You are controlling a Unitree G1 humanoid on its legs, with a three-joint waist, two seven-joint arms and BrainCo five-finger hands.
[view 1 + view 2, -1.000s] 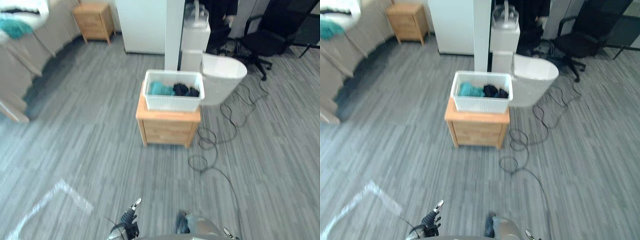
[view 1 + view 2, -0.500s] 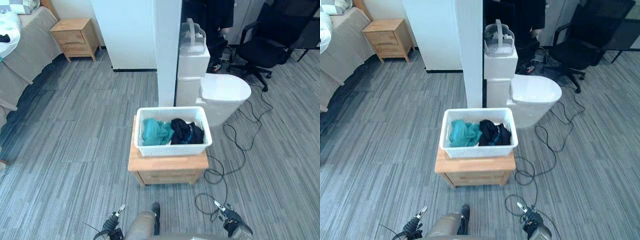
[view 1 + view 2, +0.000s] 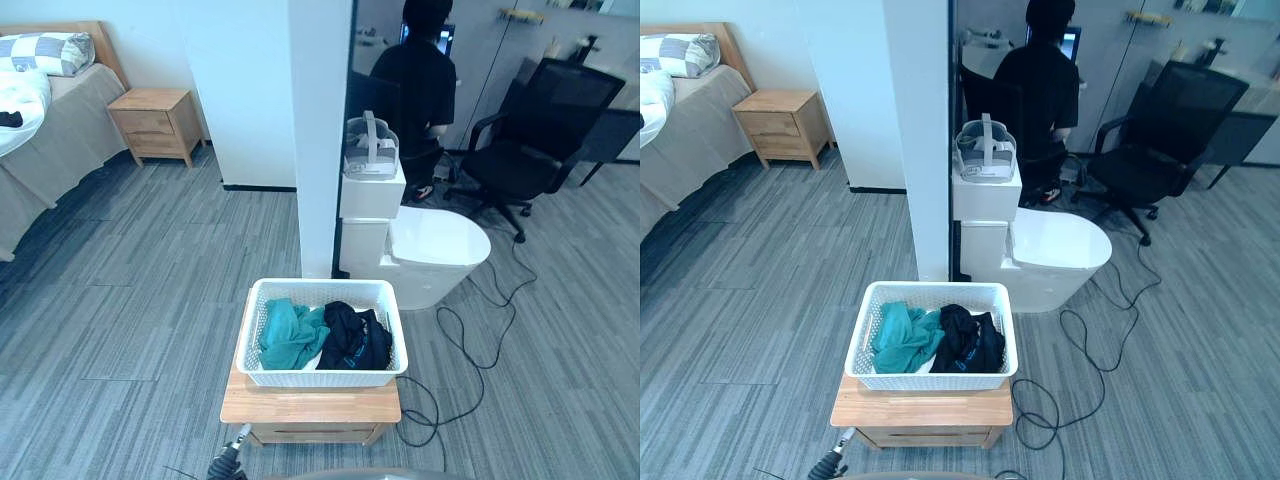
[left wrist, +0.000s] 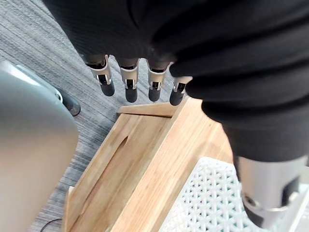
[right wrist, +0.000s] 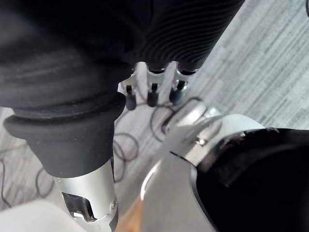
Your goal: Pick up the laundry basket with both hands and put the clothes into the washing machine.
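Observation:
A white lattice laundry basket [image 3: 322, 372] stands on a low wooden stand [image 3: 310, 405], right in front of me. Inside it lie a teal garment [image 3: 290, 335] and a dark garment [image 3: 355, 338]. My left hand [image 4: 129, 86] hangs just off the stand's near left corner, its fingers straight and apart from the wood; its tip [image 3: 230, 460] pokes up at the lower edge of the left eye view. The basket's corner [image 4: 212, 203] lies just past that hand. My right hand [image 5: 152, 92] hangs over the floor with relaxed fingers, holding nothing.
Behind the basket rises a white pillar [image 3: 320, 130]. Beside the pillar is a white rounded appliance [image 3: 430, 245] with a headset [image 3: 372, 150] on its box. Cables [image 3: 470, 360] trail on the floor to the right. A person [image 3: 420, 80], an office chair [image 3: 530, 150], a bed [image 3: 40, 130] and a nightstand [image 3: 155, 125] stand farther off.
The camera has closed in on the stand and tipped up, so the basket sits lower in the picture and more of the room shows behind. The basket itself has not moved.

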